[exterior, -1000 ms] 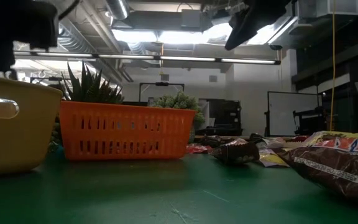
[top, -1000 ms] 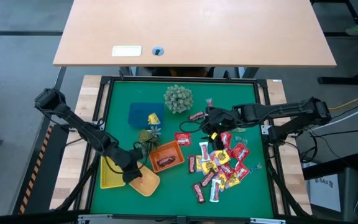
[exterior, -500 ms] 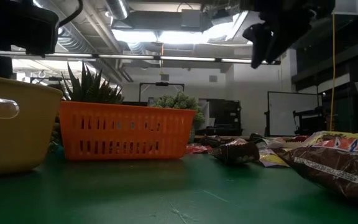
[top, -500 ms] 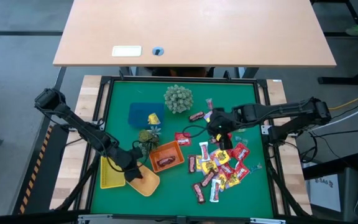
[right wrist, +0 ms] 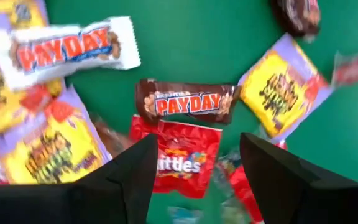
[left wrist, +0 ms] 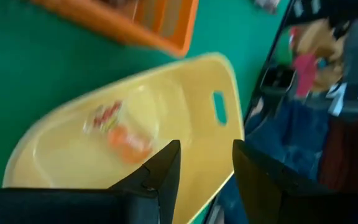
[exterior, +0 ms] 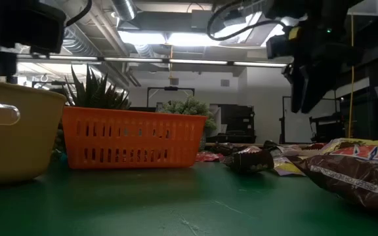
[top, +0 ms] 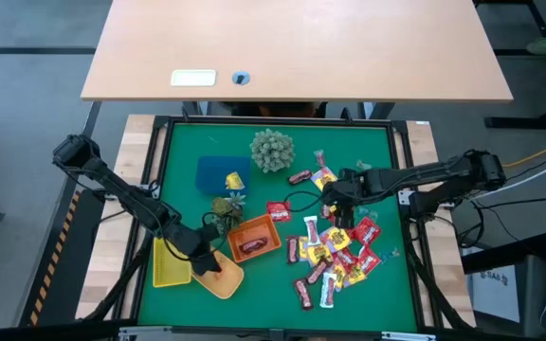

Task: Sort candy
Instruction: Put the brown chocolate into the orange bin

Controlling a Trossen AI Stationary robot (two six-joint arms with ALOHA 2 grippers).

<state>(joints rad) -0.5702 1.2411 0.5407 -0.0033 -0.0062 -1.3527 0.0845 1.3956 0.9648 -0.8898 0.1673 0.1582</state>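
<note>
The candy [top: 335,251] lies in a loose pile on the right of the green mat: red, yellow and brown packets. My right gripper [top: 337,195] hangs open above the pile's far end, fingers pointing down. In the right wrist view it [right wrist: 197,149] stands over a red packet [right wrist: 182,155] and a brown bar [right wrist: 188,102], touching neither. My left gripper [top: 214,268] is open over the yellow oval tray [left wrist: 191,118]. A small clear piece with orange in it [left wrist: 117,127] lies on the tray's floor. A dark bar [top: 252,246] lies in the orange basket [top: 254,239].
A yellow rectangular tray [top: 169,265] lies left of the oval one. A blue tray [top: 214,172] with a yellow packet [top: 235,180], a spiky pale green plant ball [top: 271,150] and a small plant [top: 224,208] stand farther back. Cables hang in loops from my arms above the mat.
My right gripper has come down toward the candy pile, shifting a little toward the table's right edge, and its fingers have tipped from slanting to steeply downward. It has stayed open.
</note>
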